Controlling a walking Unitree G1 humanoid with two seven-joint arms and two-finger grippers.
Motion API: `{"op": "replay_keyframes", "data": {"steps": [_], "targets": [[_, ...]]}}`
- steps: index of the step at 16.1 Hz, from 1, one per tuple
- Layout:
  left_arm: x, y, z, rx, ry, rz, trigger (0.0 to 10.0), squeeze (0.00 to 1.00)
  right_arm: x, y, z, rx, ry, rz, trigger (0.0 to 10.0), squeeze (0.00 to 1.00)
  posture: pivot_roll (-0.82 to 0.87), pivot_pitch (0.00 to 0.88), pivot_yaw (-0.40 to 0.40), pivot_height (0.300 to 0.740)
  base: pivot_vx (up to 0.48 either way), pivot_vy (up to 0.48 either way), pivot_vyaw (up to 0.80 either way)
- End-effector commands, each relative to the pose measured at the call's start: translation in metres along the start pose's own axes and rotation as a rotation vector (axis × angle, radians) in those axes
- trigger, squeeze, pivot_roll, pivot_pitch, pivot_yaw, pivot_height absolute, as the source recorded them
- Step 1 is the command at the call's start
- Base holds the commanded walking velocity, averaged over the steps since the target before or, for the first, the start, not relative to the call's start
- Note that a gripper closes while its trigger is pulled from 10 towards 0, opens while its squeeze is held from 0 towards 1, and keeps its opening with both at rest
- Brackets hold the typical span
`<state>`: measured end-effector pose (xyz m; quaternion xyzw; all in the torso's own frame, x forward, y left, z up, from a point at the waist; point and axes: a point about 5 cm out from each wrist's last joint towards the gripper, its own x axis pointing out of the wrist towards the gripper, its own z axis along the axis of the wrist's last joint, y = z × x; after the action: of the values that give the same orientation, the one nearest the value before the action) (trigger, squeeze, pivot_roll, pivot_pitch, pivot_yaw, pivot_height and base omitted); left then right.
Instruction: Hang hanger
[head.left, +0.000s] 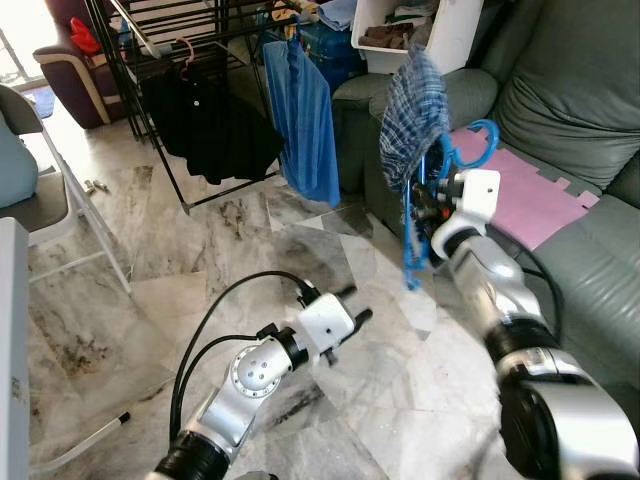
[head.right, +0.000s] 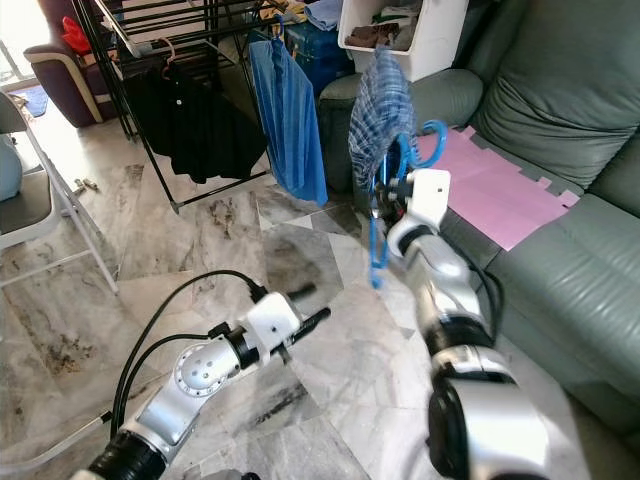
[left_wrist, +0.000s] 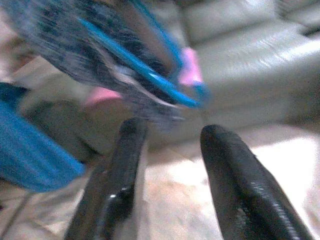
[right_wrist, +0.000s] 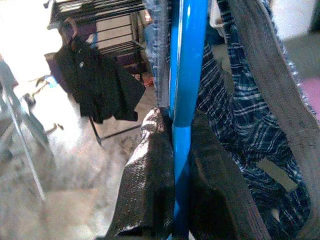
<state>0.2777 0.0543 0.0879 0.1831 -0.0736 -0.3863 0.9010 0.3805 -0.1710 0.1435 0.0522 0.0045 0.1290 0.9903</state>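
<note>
Right hand (right_wrist: 172, 165) is what I'm watching: its two black fingers are pinched hard on the blue hanger (right_wrist: 186, 75), the bar running straight up between them. From the head camera I see that arm raised in front of the grey sofa (head.left: 590, 90), carrying the hanger with a blue-and-white plaid shirt (head.left: 413, 110) draped over it; the hanger's hook (head.left: 478, 140) curls out to the side over the pink mat (head.left: 530, 195) on the sofa seat. The hanger's lower end hangs down below the gripper.

My left hand (head.left: 352, 318) sits low over the marble floor (head.left: 250, 240), empty, fingers (left_wrist: 117, 185) spread apart with a clear gap between them; its wrist camera looks up toward the plaid shirt and hanger, though that picture is blurred.

Across the floor stands the black drying rack (head.left: 170, 40). A black shirt (head.left: 210, 125) hangs on it from a pinkish hanger, and a blue shirt (head.left: 305, 120) hangs just beside it, nearer the sofa. The held hanger is well apart from the rack's rails. A white basket (head.left: 395, 35) with dark items rests behind the sofa arm, and a folding chair (head.left: 50, 195) stands on my left.
</note>
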Motion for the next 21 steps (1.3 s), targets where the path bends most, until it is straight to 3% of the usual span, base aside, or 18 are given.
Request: {"op": "replay_keyframes", "data": {"steps": [1,3,5,7,11,12,13,21], "targets": [[-0.004,0.019,0.007,0.012,-0.046,0.124,10.0,1.00,-0.003,-0.001,0.003,-0.068,-0.020,0.038,10.0,0.00,-0.12,0.000,0.011,0.740,0.000,0.000,0.00],[-0.023,0.058,-0.008,-0.046,0.015,0.444,10.0,1.00,-0.021,-0.007,-0.016,-0.204,0.024,0.086,10.0,0.00,-0.13,0.000,0.014,0.740,0.000,0.000,0.00],[-0.037,0.080,-0.022,-0.126,0.089,0.635,10.0,1.00,-0.033,-0.010,-0.026,-0.238,0.036,0.101,10.0,0.00,-0.13,0.000,0.010,0.740,0.000,0.000,0.00],[-0.050,0.099,-0.030,-0.126,0.139,0.763,10.0,1.00,-0.042,-0.010,-0.030,-0.239,0.024,0.112,10.0,0.00,-0.12,0.000,0.004,0.740,0.000,0.000,0.00],[-0.053,0.109,-0.034,-0.154,0.177,0.800,10.0,1.00,-0.052,0.000,-0.036,-0.236,0.012,0.140,10.0,0.00,-0.12,0.000,0.006,0.740,0.000,0.000,0.00],[-0.052,0.109,-0.034,-0.163,0.177,0.800,10.0,0.21,-0.052,0.002,-0.036,-0.232,0.008,0.151,10.0,0.00,-0.12,0.000,0.008,0.740,0.000,0.000,0.00],[-0.050,0.110,-0.033,-0.171,0.176,0.809,10.0,0.00,-0.052,0.006,-0.036,-0.229,0.006,0.162,10.0,0.00,-0.12,0.000,0.011,0.740,0.000,0.000,0.00],[-0.043,0.112,-0.033,-0.182,0.197,0.818,10.0,0.00,-0.059,0.012,-0.036,-0.207,0.022,0.172,10.0,0.00,-0.13,0.000,0.024,0.740,0.000,-0.240,0.71]]}}
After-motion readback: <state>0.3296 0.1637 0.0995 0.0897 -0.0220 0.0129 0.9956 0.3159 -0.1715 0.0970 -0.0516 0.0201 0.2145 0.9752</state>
